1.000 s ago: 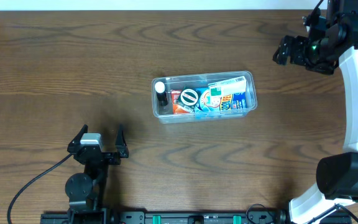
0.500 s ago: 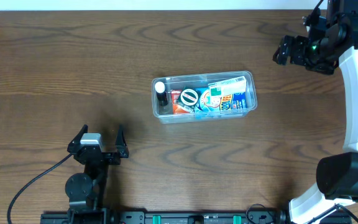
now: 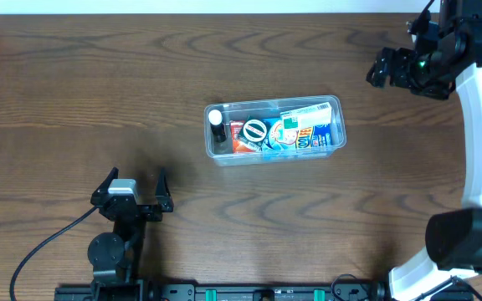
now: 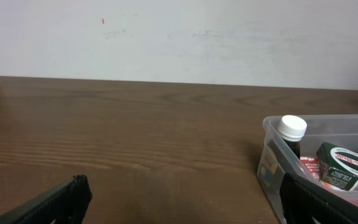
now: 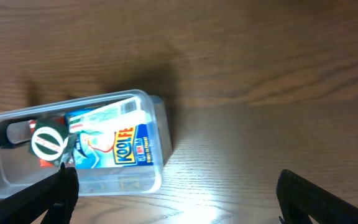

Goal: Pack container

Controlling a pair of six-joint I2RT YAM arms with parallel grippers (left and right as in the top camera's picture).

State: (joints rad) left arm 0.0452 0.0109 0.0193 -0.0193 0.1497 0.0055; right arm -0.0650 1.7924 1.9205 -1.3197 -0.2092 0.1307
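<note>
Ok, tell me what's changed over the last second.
Nothing visibly changed. The container stays filled in the same spot, and the left gripper and right gripper both remain open, empty and clear of it.

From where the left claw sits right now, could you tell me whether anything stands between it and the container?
Nothing visible does. In the overhead view only bare table lies between the open left claw and the container; the left wrist view shows the same unobstructed wood.
</note>
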